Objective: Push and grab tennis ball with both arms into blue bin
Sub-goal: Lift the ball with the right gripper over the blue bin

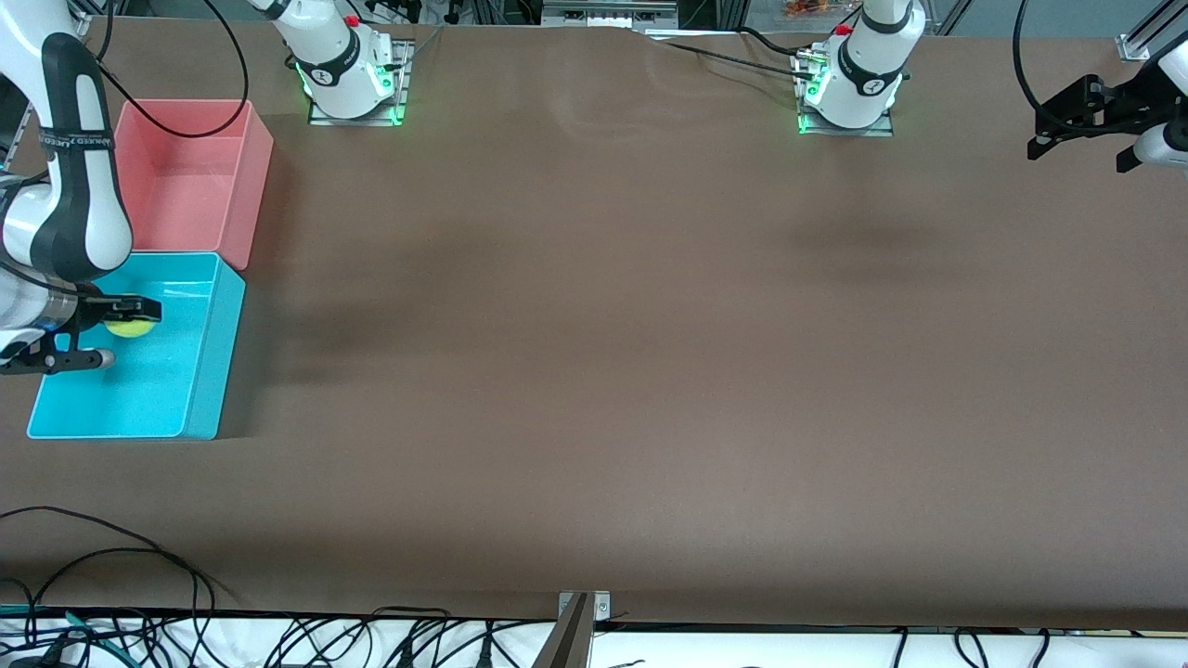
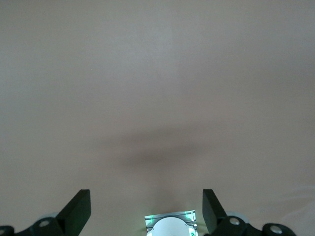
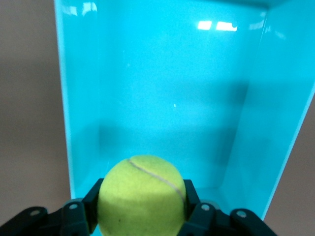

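Yellow-green tennis ball (image 3: 141, 195) clamped in right claw (image 3: 141, 206)

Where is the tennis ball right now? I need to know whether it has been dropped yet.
The tennis ball is clamped in the right gripper, held over the blue bin at the right arm's end of the table, beside the pink bin.

We see our right arm's black two-finger gripper (image 3: 141, 199) clamped on a fuzzy yellow-green tennis ball (image 3: 141, 195) with a pale curved seam, held over the glossy bright cyan-blue rectangular plastic bin (image 3: 167, 93) on brown table (image 3: 24, 98).
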